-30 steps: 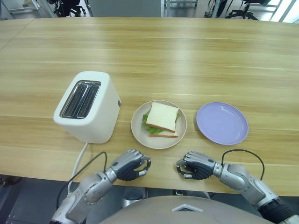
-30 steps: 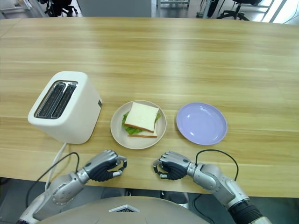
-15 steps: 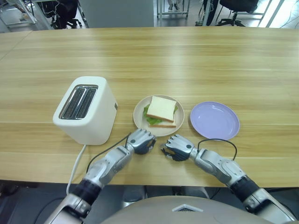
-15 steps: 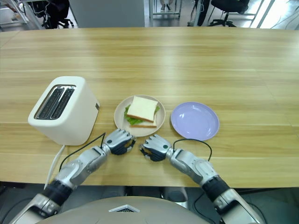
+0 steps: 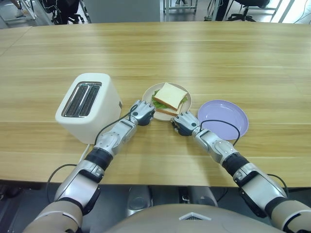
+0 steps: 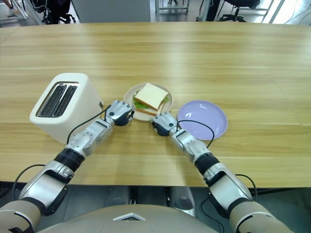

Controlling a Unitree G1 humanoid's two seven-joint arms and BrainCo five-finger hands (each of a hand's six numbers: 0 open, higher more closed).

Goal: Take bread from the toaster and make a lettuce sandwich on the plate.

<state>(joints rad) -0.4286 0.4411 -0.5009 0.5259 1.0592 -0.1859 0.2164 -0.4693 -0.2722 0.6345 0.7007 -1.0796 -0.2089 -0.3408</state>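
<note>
Prob. an office/mtg room: long wood conference table [image 5: 218,53] w/ swivel chairs [image 5: 241,10] behind it.

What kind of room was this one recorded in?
Probably an office or lab meeting room rather than a kitchen: a long wooden table, wheeled office chairs beyond its far edge, and a toaster standing on the table, not on a counter.

Toaster [image 5: 89,109]: white, boxy, upright on the table [image 5: 204,53], two long dark slots on top.
Plate [image 5: 147,95]: round, beige, flat on the table just right of the toaster.
Sandwich [image 5: 170,94]: two square white bread slices stacked on the plate, turned slightly askew.
Lettuce [image 5: 158,104]: green leaf between the slices, edges poking out.
</note>
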